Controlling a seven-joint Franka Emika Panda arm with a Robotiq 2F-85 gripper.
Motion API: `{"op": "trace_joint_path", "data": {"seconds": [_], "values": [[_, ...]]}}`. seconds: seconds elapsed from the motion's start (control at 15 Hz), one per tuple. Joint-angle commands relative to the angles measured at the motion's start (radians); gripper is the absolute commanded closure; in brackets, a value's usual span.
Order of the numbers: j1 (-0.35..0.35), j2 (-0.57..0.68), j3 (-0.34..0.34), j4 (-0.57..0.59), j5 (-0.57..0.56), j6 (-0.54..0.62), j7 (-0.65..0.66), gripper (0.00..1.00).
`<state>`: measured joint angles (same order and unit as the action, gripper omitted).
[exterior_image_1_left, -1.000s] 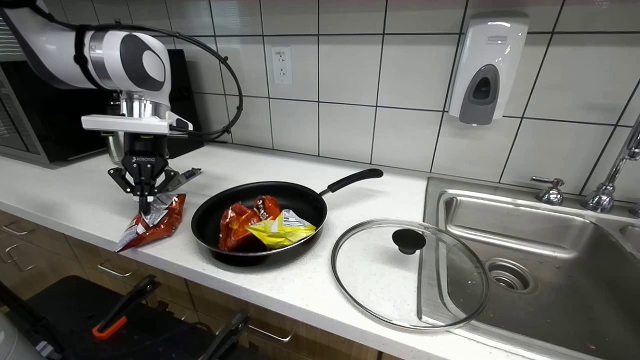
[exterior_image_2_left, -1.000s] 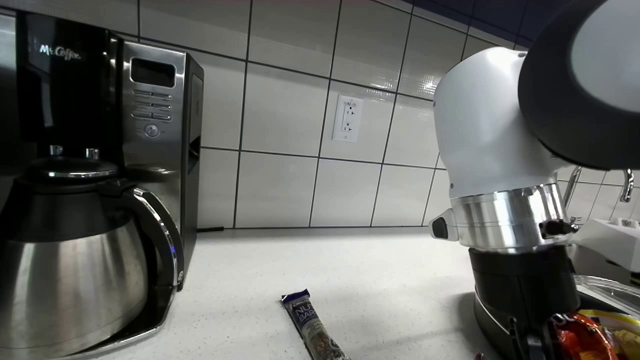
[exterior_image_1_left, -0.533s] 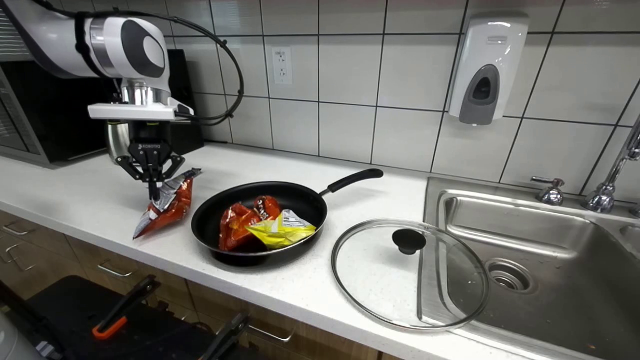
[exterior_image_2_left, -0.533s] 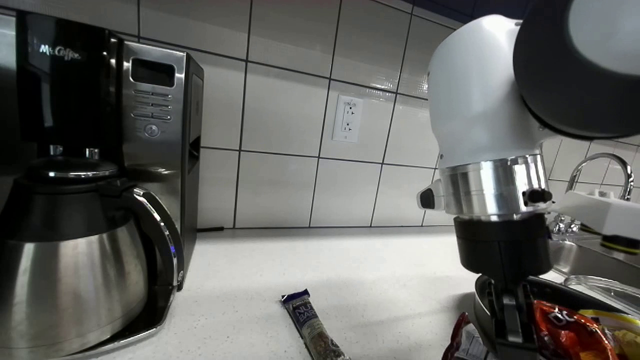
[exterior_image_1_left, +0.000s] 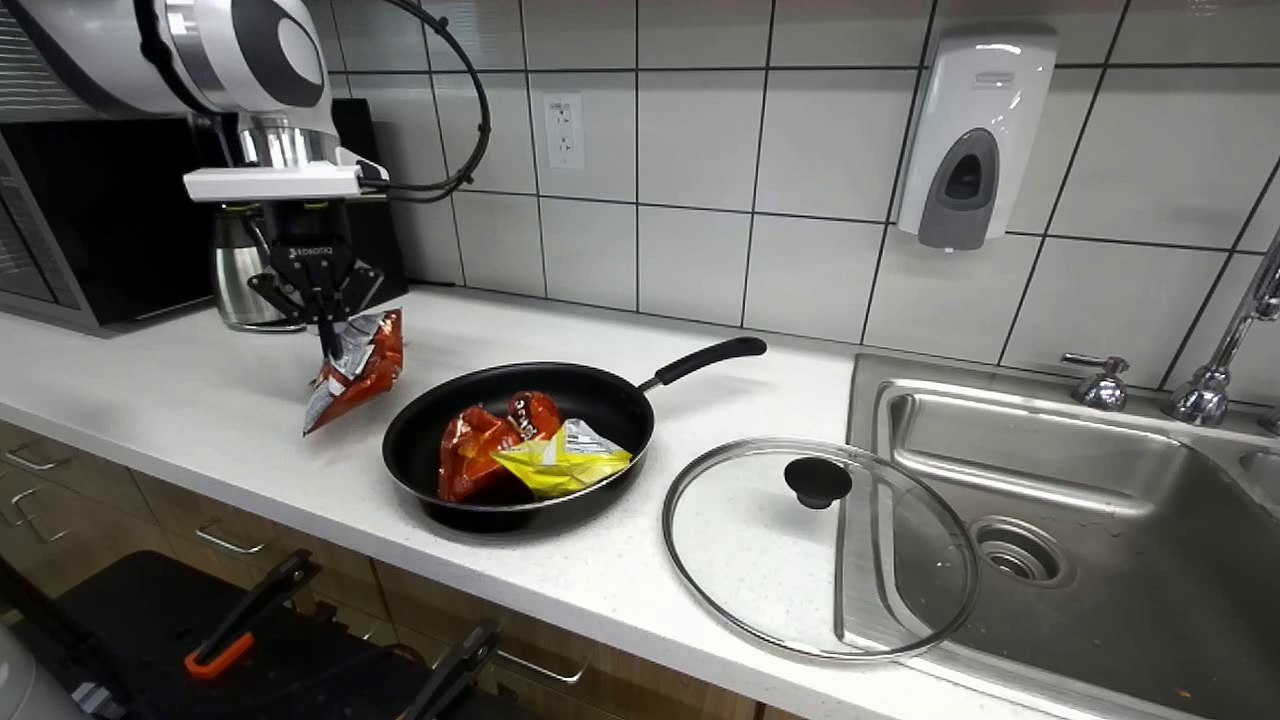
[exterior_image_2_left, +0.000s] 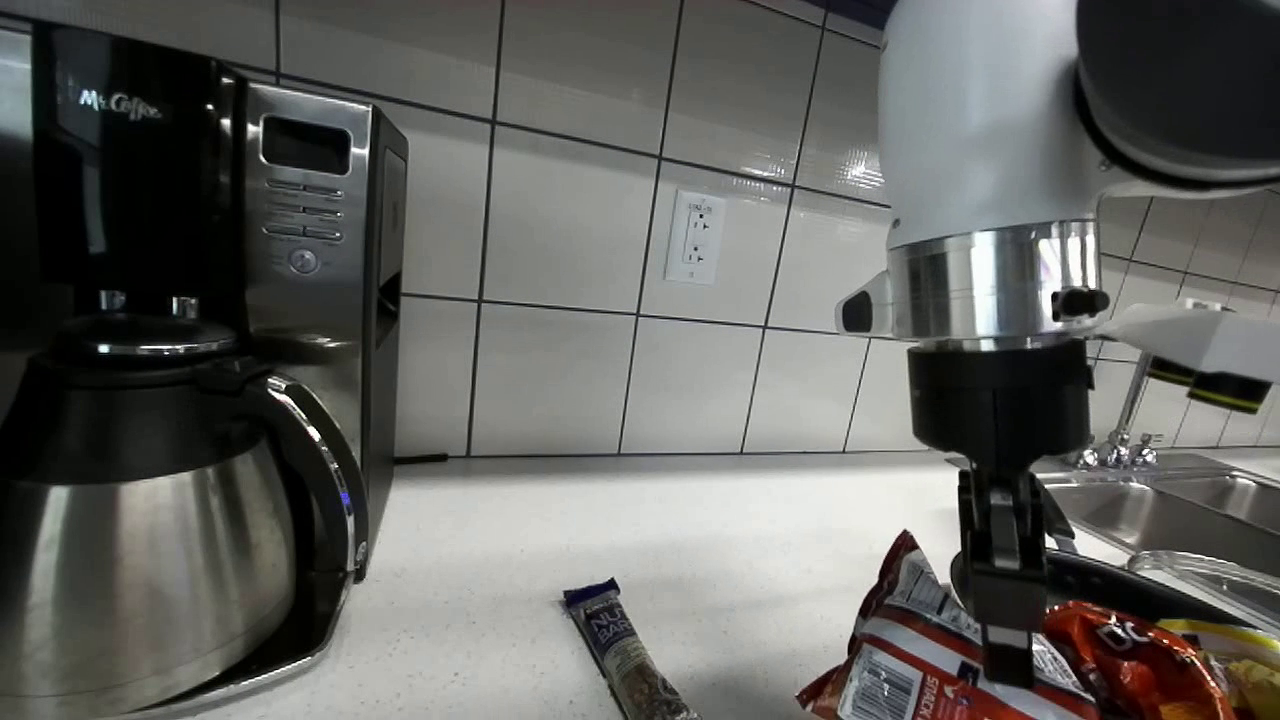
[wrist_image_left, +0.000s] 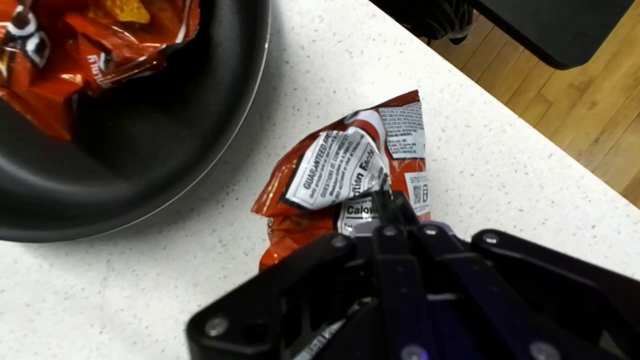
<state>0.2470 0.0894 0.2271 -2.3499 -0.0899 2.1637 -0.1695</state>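
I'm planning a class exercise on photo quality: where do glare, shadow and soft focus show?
Wrist view: soft shadow on the counter beside the pan, larger print on the held bag readable, the gripper dark and softer; in an exterior view, bright streaks on the steel carafe; in an exterior view, shiny highlights on the soap dispenser.
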Motion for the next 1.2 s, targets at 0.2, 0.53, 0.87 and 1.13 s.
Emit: {"op": "trace_joint_path", "data": {"seconds": [0.2,0.53,0.87,1.13], "values": [[-0.043,-0.147,-0.039,-0.070,-0.022,0.017,-0.044,1.00],[-0.076,-0.211,-0.084,-0.101,-0.027,0.017,-0.043,1.00],[-0.114,-0.263,-0.130,-0.120,-0.039,0.013,-0.041,1.00],[-0.145,-0.291,-0.163,-0.130,-0.048,0.013,-0.029,1.00]]}}
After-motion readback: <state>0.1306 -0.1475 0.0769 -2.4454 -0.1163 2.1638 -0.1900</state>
